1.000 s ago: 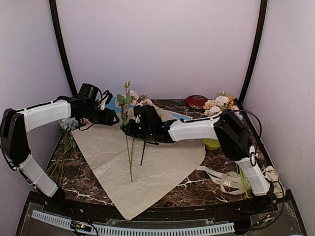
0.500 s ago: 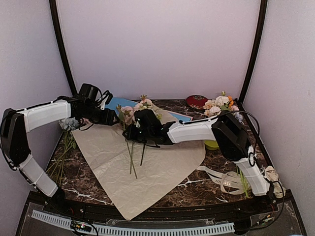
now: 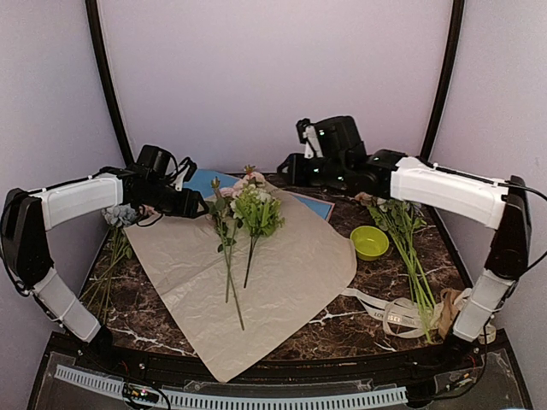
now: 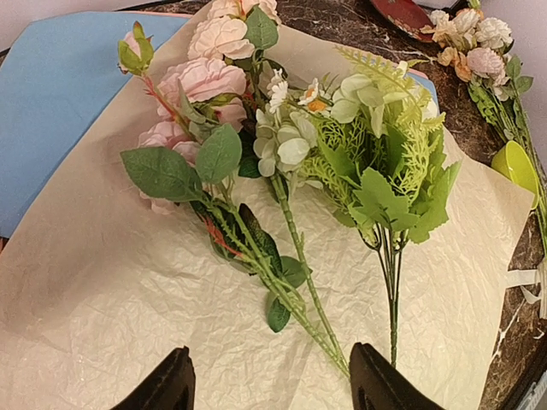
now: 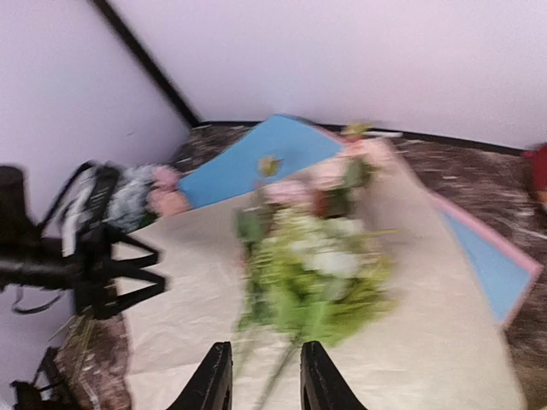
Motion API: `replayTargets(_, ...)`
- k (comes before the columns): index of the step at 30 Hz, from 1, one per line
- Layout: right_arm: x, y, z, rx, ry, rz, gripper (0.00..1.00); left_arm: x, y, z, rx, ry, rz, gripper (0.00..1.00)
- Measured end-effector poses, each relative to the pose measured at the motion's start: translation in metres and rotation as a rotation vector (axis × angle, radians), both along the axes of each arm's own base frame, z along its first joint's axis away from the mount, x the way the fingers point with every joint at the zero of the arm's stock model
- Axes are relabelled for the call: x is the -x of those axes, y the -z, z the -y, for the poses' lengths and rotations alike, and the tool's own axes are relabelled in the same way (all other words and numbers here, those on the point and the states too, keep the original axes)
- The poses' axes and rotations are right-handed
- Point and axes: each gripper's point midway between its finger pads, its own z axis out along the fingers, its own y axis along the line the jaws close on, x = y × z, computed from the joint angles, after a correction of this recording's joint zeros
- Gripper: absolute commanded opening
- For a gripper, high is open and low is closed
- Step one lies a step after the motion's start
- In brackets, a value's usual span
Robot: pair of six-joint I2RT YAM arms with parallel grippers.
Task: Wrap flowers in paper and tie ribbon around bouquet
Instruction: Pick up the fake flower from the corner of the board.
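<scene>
The right gripper [image 5: 263,346], slightly parted and empty, is pointed at the pale pink and cream flowers [image 3: 244,205] laid on the creased tan paper sheet [image 3: 295,273]. A paper edge should be folded over the stems, blooms left undisturbed. That arm is raised far right; the left gripper [image 4: 272,363] is held spread wide, far left.

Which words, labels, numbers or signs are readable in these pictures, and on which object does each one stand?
On the ribbon, lying at the near right: small dark printed lettering, too small to read in the top view.
Nothing else shows any text: the paper and the blue sheet are plain.
</scene>
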Motion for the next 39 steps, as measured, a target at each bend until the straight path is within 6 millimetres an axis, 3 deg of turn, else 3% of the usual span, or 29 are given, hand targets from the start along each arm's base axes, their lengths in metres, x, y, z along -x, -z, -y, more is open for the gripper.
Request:
replayTargets(2,-0.034,0.004,0.073,0.067,0.154,-0.012,0.29,0.001,0.0,0.001,0.005,0.005,-0.002,0.63)
replayTargets(3,-0.051,0.015,0.119,0.115,0.25,-0.039,0.3,0.001,0.0,0.001,0.006,0.007,-0.002,0.63)
replayTargets(4,-0.06,0.026,0.15,0.148,0.312,-0.065,0.3,0.001,-0.001,0.002,0.008,0.009,-0.002,0.63)
replayTargets(6,-0.074,0.061,0.232,0.237,0.469,-0.155,0.3,0.001,-0.001,0.002,0.011,0.012,-0.002,0.63)
replayTargets(9,-0.064,0.119,0.329,0.357,0.633,-0.333,0.23,0.001,-0.001,0.003,0.013,0.015,-0.002,0.63)
replayTargets(11,-0.049,0.147,0.368,0.408,0.682,-0.433,0.17,0.001,-0.001,0.003,0.013,0.015,-0.002,0.63)
replayTargets(14,-0.039,0.165,0.389,0.462,0.687,-0.496,0.15,0.001,-0.001,0.003,0.013,0.016,-0.002,0.63)
replayTargets(23,-0.058,0.199,0.39,0.564,0.624,-0.547,0.14,0.001,-0.001,0.003,0.012,0.017,-0.002,0.63)
replayTargets(29,-0.074,0.202,0.391,0.592,0.613,-0.536,0.13,0.001,-0.001,0.003,0.009,0.021,0.001,0.63)
replayTargets(39,-0.081,0.21,0.397,0.646,0.618,-0.543,0.15,0.001,0.0,0.003,0.006,0.023,0.0,0.63)
